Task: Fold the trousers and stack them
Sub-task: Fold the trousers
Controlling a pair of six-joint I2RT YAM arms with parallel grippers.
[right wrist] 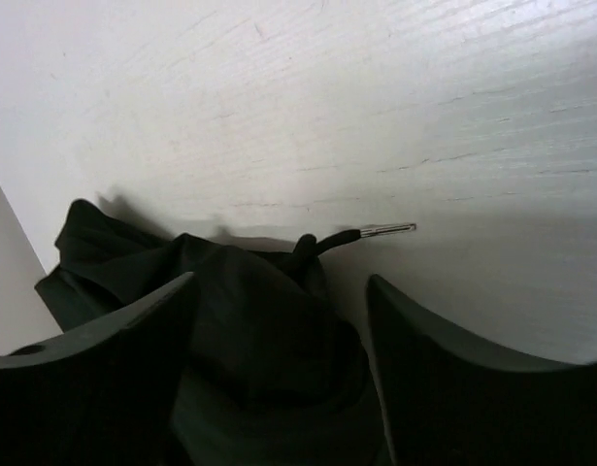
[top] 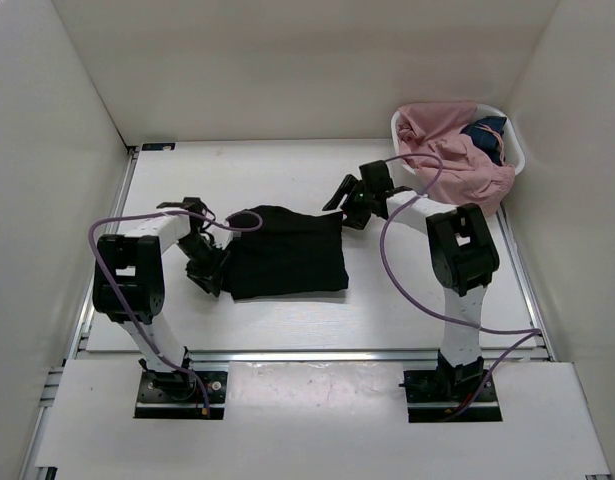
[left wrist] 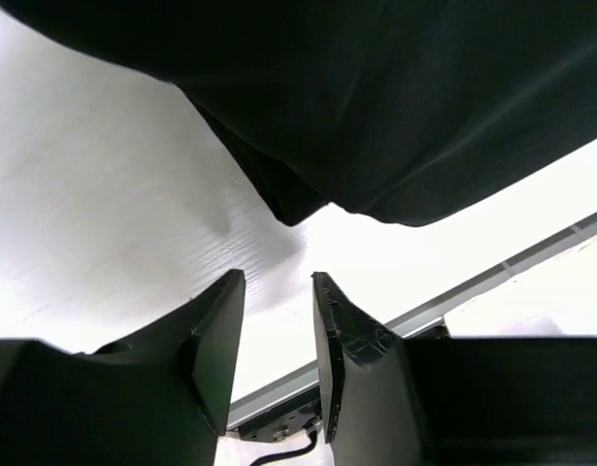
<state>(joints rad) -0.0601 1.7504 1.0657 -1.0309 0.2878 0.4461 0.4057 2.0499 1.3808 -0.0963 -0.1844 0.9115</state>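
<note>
The black trousers (top: 287, 252) lie folded into a rough rectangle in the middle of the table. My left gripper (top: 209, 275) sits low at their lower left corner; in the left wrist view it (left wrist: 279, 277) is open with a narrow gap and empty, and the trousers' edge (left wrist: 395, 97) lies just ahead of it. My right gripper (top: 339, 200) is at the trousers' upper right corner. In the right wrist view it (right wrist: 279, 282) is wide open with bunched black fabric (right wrist: 249, 330) lying between the fingers. A drawstring (right wrist: 347, 236) with a metal tip pokes out onto the table.
A white basket (top: 515, 150) stands at the back right, holding a pink garment (top: 457, 165) and a dark blue one (top: 484, 132). White walls enclose the table on three sides. A metal rail (left wrist: 492, 282) runs along the table's near edge.
</note>
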